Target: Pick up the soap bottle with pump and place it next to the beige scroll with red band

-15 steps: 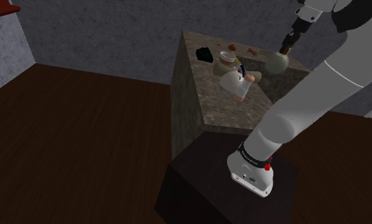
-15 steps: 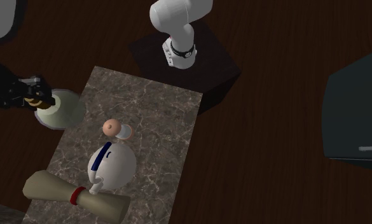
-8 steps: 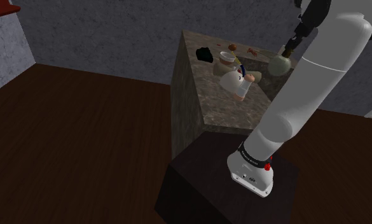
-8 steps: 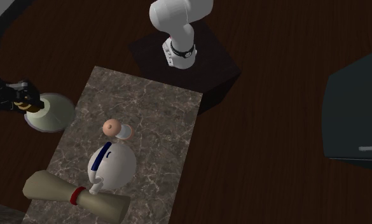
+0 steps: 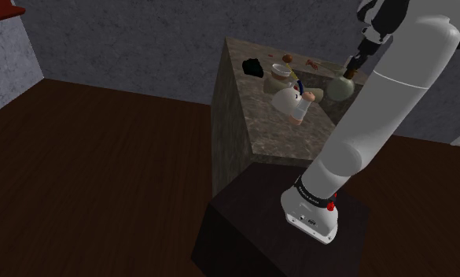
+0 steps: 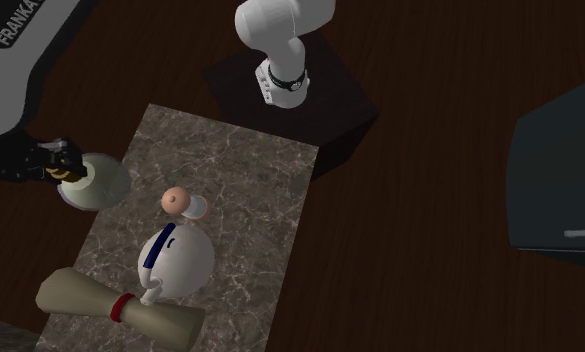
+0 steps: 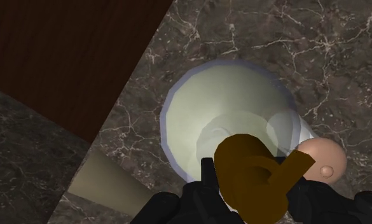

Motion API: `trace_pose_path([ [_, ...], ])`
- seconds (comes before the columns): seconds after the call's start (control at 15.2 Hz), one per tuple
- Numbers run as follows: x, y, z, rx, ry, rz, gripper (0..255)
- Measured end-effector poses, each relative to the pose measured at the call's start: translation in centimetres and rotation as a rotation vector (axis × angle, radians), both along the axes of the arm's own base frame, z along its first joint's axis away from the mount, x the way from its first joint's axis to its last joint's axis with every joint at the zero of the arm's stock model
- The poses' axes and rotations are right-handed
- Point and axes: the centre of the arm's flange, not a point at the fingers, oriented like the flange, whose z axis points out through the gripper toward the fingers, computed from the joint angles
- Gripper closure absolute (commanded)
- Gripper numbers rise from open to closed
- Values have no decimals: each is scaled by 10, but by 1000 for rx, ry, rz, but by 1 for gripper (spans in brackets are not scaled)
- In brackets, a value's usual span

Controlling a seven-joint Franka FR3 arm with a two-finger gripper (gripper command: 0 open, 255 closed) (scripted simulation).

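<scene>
The soap bottle [image 6: 100, 182] is round and pale green with a brown pump [image 7: 251, 177]. It hangs above the marble table [image 6: 250, 230], at the edge on the second exterior view's left. My gripper [image 6: 62, 170] is shut on the pump, and its black fingers [image 7: 206, 181] clasp it from both sides. In the shoulder view the bottle [image 5: 340, 86] hangs under the gripper [image 5: 353, 63] over the table's right side. The beige scroll [image 6: 80, 297] with a red band [image 6: 125, 306] lies across the table's far end, beyond a white figure. Past the bottle [image 7: 222, 102], one scroll end [image 7: 108, 184] shows.
A white round figure [image 6: 177, 256] with a blue stripe stands between bottle and scroll, with a small pink-capped piece [image 6: 181, 203] beside it. A black object [image 5: 252, 67] and brown bits [image 5: 310, 62] lie at the table's far end. Dark wood floor surrounds the table and my stand [image 6: 325, 95].
The arm's upper part has shifted in both views. The held bottle stayed near the table's edge, and hangs a little lower in the shoulder view.
</scene>
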Motion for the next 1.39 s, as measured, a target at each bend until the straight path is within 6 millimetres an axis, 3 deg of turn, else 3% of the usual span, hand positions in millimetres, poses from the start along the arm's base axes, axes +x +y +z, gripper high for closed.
trace_pose_path([
  [1.39,2,1,-113,0,0,0,255],
])
